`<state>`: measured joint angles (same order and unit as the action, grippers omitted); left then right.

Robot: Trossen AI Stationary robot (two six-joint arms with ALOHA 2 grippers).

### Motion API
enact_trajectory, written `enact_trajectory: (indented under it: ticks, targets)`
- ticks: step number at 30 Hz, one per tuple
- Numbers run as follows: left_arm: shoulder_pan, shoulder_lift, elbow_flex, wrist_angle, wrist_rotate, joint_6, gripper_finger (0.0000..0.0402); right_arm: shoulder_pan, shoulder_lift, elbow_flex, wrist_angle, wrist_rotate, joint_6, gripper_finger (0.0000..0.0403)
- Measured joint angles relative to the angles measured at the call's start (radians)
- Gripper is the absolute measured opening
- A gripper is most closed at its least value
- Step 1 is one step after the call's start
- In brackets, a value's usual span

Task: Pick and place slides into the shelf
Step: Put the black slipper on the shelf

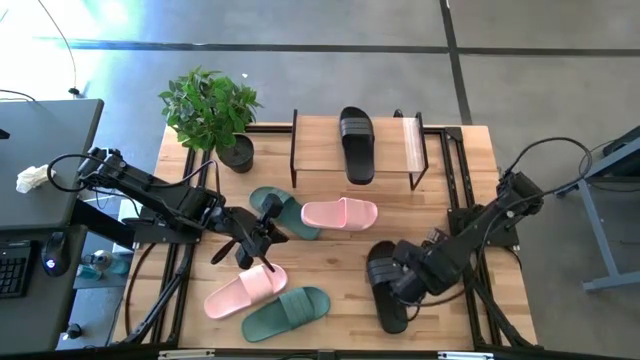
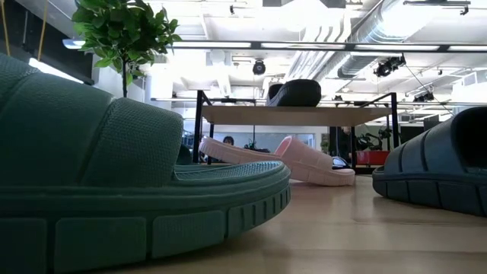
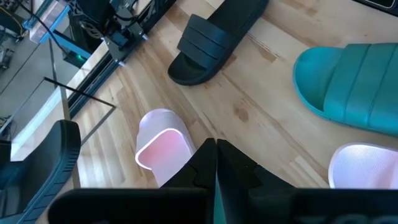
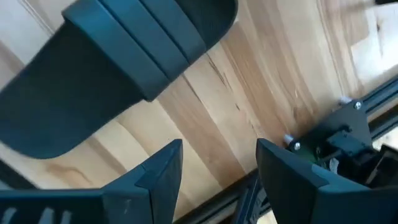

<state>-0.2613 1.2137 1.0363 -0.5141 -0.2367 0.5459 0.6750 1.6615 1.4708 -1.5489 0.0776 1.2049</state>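
Plainly, with one black slide (image 1: 356,143) on the shelf (image 1: 318,160) and five on the tabletop (image 1: 330,262) before it, the right gripper (image 1: 398,283), jaws open over the other black slide (image 1: 387,291), is likely about to grasp it, while the left gripper's (image 1: 262,232) jaws are closed, empty.

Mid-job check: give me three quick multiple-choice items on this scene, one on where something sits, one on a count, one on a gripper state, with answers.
1. Where is the black slide that has already been placed?
A. on the shelf's top board
B. beside the plant pot
C. under the shelf

2. How many slides lie on the table off the shelf?
A. three
B. five
C. six

3. How does the right gripper stand?
A. shut on a pink slide
B. shut, empty
C. open

Answers:
1 A: the black slide lies on the shelf top.
2 B: two pink, two green, one black lie off it.
3 C: the right gripper shows a clear gap between its fingers, holding nothing.
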Motion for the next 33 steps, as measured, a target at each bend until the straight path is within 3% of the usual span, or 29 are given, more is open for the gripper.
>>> enact_trajectory:
  ticks: [12,21,33]
  targets:
    - [0.0,0.0,0.0,0.0,0.008,-0.004,0.0003,0.079,0.0,-0.241,0.323,0.224,-0.013,0.0195]
    - [0.0,0.0,0.0,-0.002,0.008,-0.034,0.0003,0.079,-0.005,-0.398,0.485,0.255,-0.044,0.0195]
    - [0.0,0.0,0.0,-0.003,0.008,-0.045,0.0003,0.092,0.016,-0.41,0.476,0.289,-0.087,0.0195]
